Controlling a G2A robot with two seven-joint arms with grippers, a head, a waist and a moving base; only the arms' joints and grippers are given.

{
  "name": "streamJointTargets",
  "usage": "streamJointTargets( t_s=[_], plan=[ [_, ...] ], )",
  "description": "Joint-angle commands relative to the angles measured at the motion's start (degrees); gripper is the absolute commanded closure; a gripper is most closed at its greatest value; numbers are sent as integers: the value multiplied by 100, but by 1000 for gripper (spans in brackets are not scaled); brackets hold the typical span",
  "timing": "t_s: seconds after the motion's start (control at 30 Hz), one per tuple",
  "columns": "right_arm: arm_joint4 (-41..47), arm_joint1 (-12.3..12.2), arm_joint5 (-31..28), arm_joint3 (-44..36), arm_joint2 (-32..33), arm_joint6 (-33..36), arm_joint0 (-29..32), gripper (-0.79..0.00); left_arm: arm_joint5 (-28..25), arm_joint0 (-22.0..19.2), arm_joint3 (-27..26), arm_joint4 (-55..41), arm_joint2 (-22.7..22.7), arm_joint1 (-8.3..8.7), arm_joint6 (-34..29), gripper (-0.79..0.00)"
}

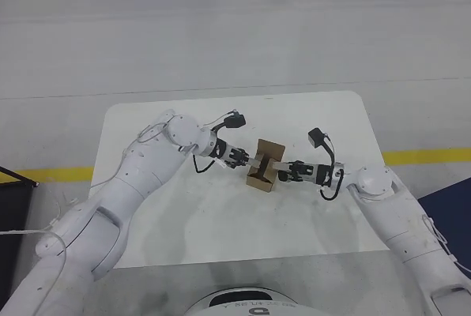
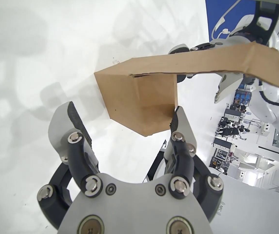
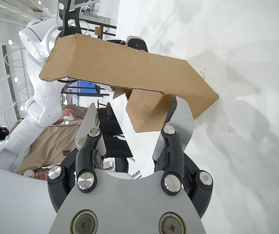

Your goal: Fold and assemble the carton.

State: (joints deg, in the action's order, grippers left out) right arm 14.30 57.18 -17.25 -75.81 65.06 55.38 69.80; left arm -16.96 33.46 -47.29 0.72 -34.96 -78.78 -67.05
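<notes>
A brown cardboard carton (image 1: 265, 165) stands partly folded in the middle of the white table (image 1: 180, 221), its top open and one long flap sticking out. My left gripper (image 1: 246, 158) is at one side of it, open. In the left wrist view the carton (image 2: 139, 103) sits just ahead of that gripper (image 2: 126, 120), and one fingertip (image 2: 176, 119) touches its lower corner. My right gripper (image 1: 282, 170) is at the opposite side, open. In the right wrist view a small flap of the carton (image 3: 144, 115) lies between the spread fingers of that gripper (image 3: 132, 112), with the long flap above it.
Bare table top surrounds the carton on every side. The table's edges lie well away from both grippers. A yellow floor line (image 1: 441, 154) runs past the table.
</notes>
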Motion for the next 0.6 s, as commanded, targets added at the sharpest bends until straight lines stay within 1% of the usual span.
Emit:
streamJointTargets(
  t_s=[0.0, 0.17, 0.2, 0.23, 0.3, 0.43, 0.5, 0.57],
  plan=[
    [-2, 0, -8, 3, 5, 3, 8, -523, -24, -30, 75, -8, 57, -49, -16, -434],
    [11, -1, -36, 2, 20, 44, 30, -514, -49, -112, 270, -33, 162, -161, -77, -274],
    [16, 0, -44, 0, 22, 49, 35, -511, -50, -127, 304, -42, 178, -181, -95, -222],
    [15, 0, -51, -1, 22, 55, 39, -505, -51, -146, 335, -36, 196, -201, -108, -188],
    [7, 0, -59, 1, 24, 60, 43, -505, -61, -172, 391, -45, 224, -239, -123, 0],
    [-22, -3, -86, -17, 35, 72, 68, -499, 26, -274, 394, -51, 251, -300, -212, 0],
    [-50, -11, -96, -51, 61, 70, 97, -499, 118, -350, 309, 30, 235, -297, -245, 0],
    [-105, -23, -99, -107, 97, 60, 139, -508, 333, -413, 198, 182, 214, -267, -319, 0]
  ],
)
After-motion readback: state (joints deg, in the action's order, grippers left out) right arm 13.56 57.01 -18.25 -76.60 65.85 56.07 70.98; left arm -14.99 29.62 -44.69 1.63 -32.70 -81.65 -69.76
